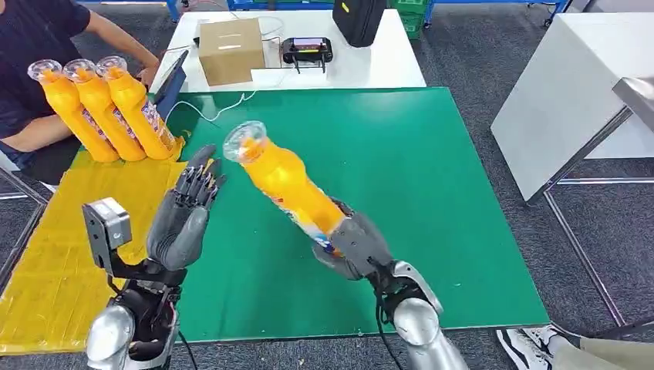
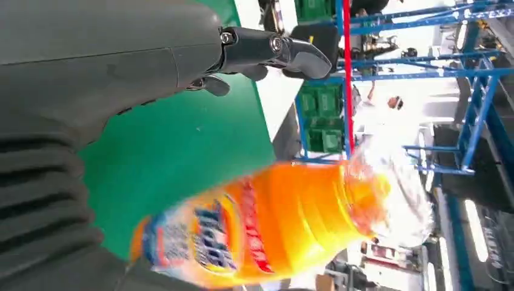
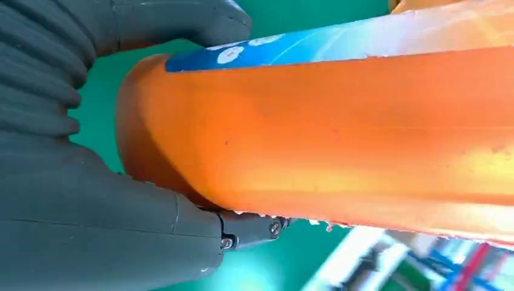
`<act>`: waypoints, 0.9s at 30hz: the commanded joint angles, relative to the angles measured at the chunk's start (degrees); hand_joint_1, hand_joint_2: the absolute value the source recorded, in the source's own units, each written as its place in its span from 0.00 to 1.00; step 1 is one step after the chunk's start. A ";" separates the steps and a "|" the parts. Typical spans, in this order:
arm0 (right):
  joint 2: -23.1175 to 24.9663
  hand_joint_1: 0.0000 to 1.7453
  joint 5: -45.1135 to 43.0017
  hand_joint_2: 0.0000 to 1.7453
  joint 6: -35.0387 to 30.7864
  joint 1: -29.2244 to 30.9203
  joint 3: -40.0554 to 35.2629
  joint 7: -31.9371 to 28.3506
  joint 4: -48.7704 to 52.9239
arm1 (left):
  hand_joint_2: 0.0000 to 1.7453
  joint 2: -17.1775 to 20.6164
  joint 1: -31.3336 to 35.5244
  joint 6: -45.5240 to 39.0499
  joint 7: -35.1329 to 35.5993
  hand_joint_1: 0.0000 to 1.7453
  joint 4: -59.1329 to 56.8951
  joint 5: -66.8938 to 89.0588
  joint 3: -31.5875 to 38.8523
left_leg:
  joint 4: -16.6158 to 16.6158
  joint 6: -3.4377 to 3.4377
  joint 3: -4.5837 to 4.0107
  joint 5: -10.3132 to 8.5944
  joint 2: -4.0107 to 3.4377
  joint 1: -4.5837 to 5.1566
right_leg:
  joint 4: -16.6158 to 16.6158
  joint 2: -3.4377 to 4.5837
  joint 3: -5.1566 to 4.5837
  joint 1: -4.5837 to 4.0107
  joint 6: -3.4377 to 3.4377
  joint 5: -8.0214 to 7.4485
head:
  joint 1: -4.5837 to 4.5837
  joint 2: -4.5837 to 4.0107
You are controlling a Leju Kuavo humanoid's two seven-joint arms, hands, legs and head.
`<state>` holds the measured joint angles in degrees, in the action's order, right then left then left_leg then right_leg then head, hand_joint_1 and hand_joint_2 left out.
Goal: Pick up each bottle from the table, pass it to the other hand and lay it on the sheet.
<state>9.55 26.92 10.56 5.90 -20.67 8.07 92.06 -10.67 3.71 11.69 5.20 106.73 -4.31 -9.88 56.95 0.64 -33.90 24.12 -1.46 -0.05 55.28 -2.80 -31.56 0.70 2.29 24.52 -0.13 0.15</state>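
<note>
Orange bottle (image 1: 289, 183) is tilting in right hand (image 1: 351, 245), gripped at base; left hand (image 1: 185, 216) is waiting open. Advise grasping mid-body before releasing.

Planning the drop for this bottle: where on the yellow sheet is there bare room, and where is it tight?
Free: the yellow sheet from the three laid bottles down to its near edge, left of the left hand. Crowded: its far end, with those bottles and a person's arm. The right hand holds the orange bottle over bare green board.

Left hand (image 1: 183, 217): raised, fingers apart, holding nothing.
Right hand (image 1: 351, 245): fingers wrapped round the base of an orange plastic bottle (image 1: 287, 185).
</note>
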 commanded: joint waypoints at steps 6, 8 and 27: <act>-1.72 1.00 3.76 1.00 -5.95 7.78 -11.76 -1.83 -7.30 | 1.00 -0.23 4.87 -0.91 1.10 0.00 -4.51 -4.53 -5.03 | -0.04 -0.04 0.09 0.02 0.10 -0.03 | -0.05 0.16 0.12 -0.01 -0.07 0.02 | 0.00 0.00; -1.91 1.00 4.63 1.00 -6.53 7.98 -12.31 -1.85 -7.55 | 1.00 -0.06 4.91 -0.99 1.15 0.00 -4.41 -5.16 -5.46 | -0.02 -0.04 0.07 0.02 0.08 -0.02 | -0.01 0.19 0.08 0.00 -0.07 0.03 | 0.02 0.00; -2.95 1.00 7.27 1.00 -8.36 9.25 -17.07 -1.71 -6.76 | 1.00 1.84 5.04 1.78 1.97 1.00 -4.66 -4.96 -10.40 | -0.01 -0.05 -0.01 0.05 0.08 -0.04 | -0.02 0.22 0.02 -0.02 -0.08 0.04 | 0.02 0.00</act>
<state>8.48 34.10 2.08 11.72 -33.75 6.08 86.82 -10.84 7.33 11.63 6.40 105.72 -9.57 -16.07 56.95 0.65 -34.05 24.11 -1.45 -0.04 55.28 -2.80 -31.68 0.70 2.29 24.52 -0.11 0.15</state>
